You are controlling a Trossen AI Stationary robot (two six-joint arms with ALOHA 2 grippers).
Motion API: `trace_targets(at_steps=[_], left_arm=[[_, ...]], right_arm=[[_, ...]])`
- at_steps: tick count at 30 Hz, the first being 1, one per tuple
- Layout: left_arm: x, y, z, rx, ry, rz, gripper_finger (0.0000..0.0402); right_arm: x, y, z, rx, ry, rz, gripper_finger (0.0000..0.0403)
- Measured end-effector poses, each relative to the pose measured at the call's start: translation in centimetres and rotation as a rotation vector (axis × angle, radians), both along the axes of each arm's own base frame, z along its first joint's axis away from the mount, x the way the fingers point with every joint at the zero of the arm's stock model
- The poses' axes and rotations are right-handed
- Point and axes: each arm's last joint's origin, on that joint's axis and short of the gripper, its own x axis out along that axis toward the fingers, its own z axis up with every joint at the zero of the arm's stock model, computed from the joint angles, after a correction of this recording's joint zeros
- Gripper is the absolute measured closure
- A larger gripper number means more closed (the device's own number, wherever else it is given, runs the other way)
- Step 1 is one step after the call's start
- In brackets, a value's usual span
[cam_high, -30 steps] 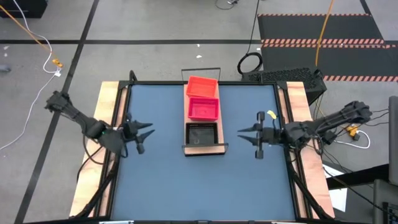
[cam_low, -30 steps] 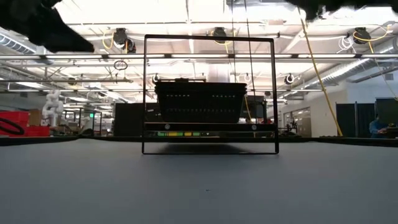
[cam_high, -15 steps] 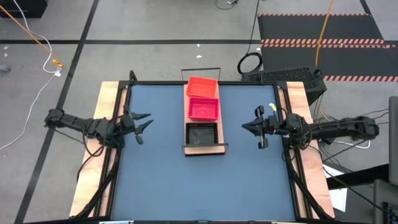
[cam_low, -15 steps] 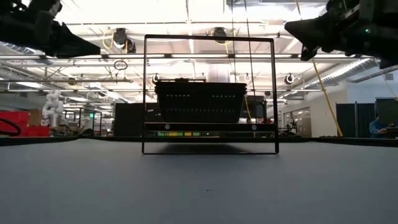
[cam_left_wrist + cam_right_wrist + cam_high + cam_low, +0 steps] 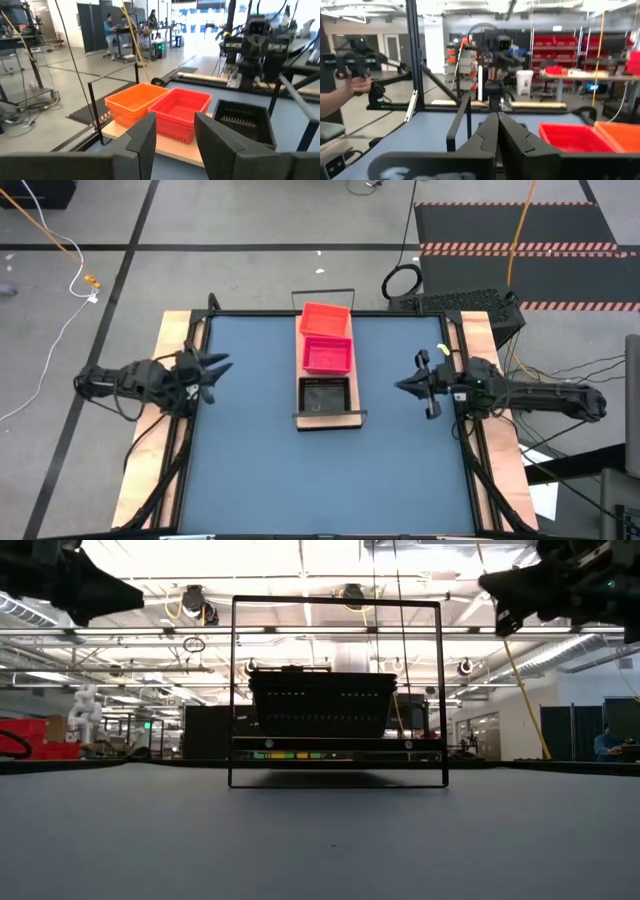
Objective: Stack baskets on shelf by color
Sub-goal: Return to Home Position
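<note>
Item: shelf [image 5: 332,421], light-wood board in a black wire frame [image 5: 336,690], standing mid-tabletop. It carries three colour groups in one row. The orange baskets [image 5: 325,316] sit at the far end, the pink-red baskets [image 5: 328,354] in the middle, and the black baskets [image 5: 325,395] at the near end. The orange group touches the pink-red, with a small gap between the pink-red and the black. I cannot count how many are nested in each pile from above. The low view shows only the black pile, square inside the frame.

Item: tabletop [image 5: 260,465], dark blue. I see no basket on it off the shelf.

Item: my left arm [image 5: 140,380]. Compared with a second ago it is folded back to the tabletop's left edge. The left jaws are parted and empty, pointing toward the shelf but well apart from it.

Item: my right arm [image 5: 530,393]. It has likewise drawn back, and lies out over the right edge. The right jaws are closed together on nothing, well apart from the shelf.

Item: a person's hand [image 5: 357,86], holding a dark device in the room beyond the tabletop.

Change noted: both arms have withdrawn outward, while the shelf and all three piles sit exactly where they were.

Assessment: colours are grouped and nothing is in my grip, so I judge the stacking finished. Only the retreat to rest is left. The main risk would be clipping the wire frame, and both arms already look clear of it.
</note>
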Motion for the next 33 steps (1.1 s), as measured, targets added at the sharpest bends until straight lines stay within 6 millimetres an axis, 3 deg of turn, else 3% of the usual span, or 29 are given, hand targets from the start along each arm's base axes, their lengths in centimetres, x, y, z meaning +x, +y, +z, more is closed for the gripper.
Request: trace_targets(at_steps=[9,15,19,33], left_arm=[[1.3,-0.3,-2.5,0.049,-0.1,-0.011,0.0266],[2.5,-0.6,-4.9,0.113,-0.181,-0.132,0.0266],[2.8,-0.4,-6.4,0.099,-0.076,-0.144,0.0266],[3.1,-0.5,-6.9,0.048,-0.011,-0.313,0.0266]], right_arm=[[-1.9,0.3,0.4,-0.031,-0.042,-0.01,0.0402],[-2.2,0.2,0.3,-0.045,-0.041,-0.077,0.0403],[-2.1,0.0,-0.3,-0.057,0.024,-0.147,0.0403],[-2.3,0.5,-1.7,0.037,0.097,0.022,0.0403]])
